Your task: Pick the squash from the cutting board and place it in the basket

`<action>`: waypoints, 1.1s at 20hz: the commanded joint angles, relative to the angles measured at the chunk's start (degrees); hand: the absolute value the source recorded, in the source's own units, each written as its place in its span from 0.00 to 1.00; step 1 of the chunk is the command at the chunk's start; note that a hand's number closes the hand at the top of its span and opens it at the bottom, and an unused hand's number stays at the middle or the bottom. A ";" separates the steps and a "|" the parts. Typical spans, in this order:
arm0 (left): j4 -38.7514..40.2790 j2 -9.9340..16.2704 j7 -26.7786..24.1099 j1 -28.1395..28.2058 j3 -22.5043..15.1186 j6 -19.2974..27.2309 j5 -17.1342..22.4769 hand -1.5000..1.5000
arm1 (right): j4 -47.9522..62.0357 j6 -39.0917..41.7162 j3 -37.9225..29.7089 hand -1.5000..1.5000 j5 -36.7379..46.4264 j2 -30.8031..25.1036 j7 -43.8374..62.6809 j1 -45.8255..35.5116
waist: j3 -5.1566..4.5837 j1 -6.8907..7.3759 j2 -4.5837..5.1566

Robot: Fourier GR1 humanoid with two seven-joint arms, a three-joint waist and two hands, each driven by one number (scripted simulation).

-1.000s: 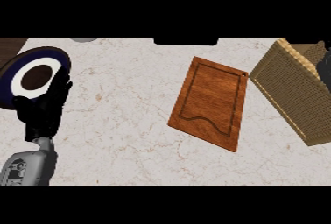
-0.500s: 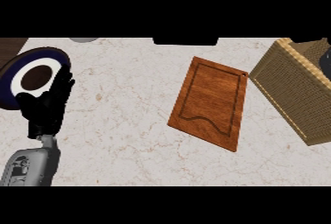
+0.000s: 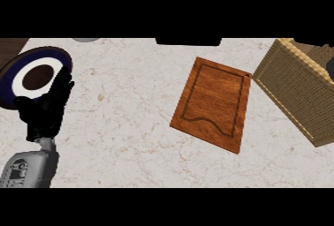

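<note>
A pale marble-patterned tabletop with faint brown veining is filling most of the head view. Near its middle, a rectangular reddish-brown wooden cutting board is lying flat and turned at a slant, its grain running across its width and a dark groove tracing its border with a wavy line along the lower end; its surface is showing nothing on it, and the squash is not appearing anywhere in the view. Just to the right, meeting the board at the board's upper right corner, a tan woven basket with a fine wicker texture and a lighter rim is sitting tilted and running off the right edge. At the upper left, a round plate with a dark blue band, a white ring and a brown centre is lying partly cut by the left edge. The left hand, black, is resting at the left on a grey forearm, fingers straight and pointing up, overlapping the plate's lower right rim and holding nothing. Wide bare marble is lying between the hand and the board.
</note>
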 commanded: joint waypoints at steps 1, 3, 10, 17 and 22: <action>0.03 0.83 1.50 -1.82 0.75 0.58 -0.35 0.50 | 0.02 1.84 0.03 1.00 0.42 -0.02 -0.08 0.20 | 0.22 -0.51 0.05; 1.03 -0.03 0.24 -1.33 0.21 0.05 0.01 0.50 | 1.42 -3.06 -0.69 1.00 0.14 -1.03 -2.35 3.79 | 0.27 0.12 0.52; 1.52 -0.46 -0.64 -1.45 0.01 0.66 -0.65 0.50 | 1.92 -2.07 -0.20 1.00 1.19 -1.24 -2.27 4.53 | 0.26 0.04 0.37; -2.77 -1.73 3.66 -1.34 -1.43 1.99 -1.16 0.50 | 2.74 -0.83 0.55 1.00 2.36 -0.85 -1.20 4.57 | 0.30 0.50 0.29; 2.21 -0.58 -1.60 -1.20 0.21 1.40 -1.41 0.50 | 3.85 3.12 0.21 1.00 2.04 0.15 0.15 3.46 | 0.25 0.35 0.44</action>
